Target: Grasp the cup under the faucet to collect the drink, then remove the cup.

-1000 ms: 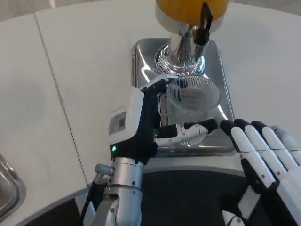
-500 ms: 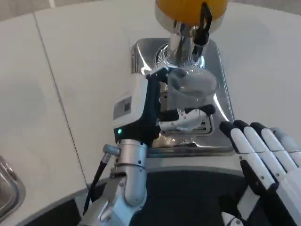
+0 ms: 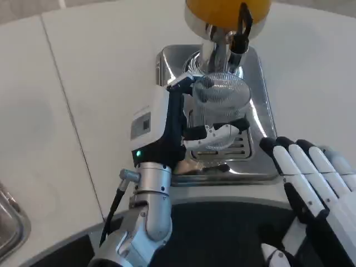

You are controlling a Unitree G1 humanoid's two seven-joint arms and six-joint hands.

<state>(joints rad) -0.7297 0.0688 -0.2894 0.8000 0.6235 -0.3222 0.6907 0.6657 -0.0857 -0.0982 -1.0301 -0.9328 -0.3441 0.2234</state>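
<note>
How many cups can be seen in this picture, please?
1. The clear cup stands on the metal drip tray below the faucet, held by the left hand. No other cup is visible.

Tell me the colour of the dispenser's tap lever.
Black, seen in the head view: the tap lever stands against the orange drink tank.

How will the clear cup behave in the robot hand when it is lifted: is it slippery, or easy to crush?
The cup looks thin, clear and ribbed, so it is probably light and may flex if squeezed. It looks empty, so probably easy to tip. The left robot hand grips its lower side; the ribbed wall could slip.
</note>
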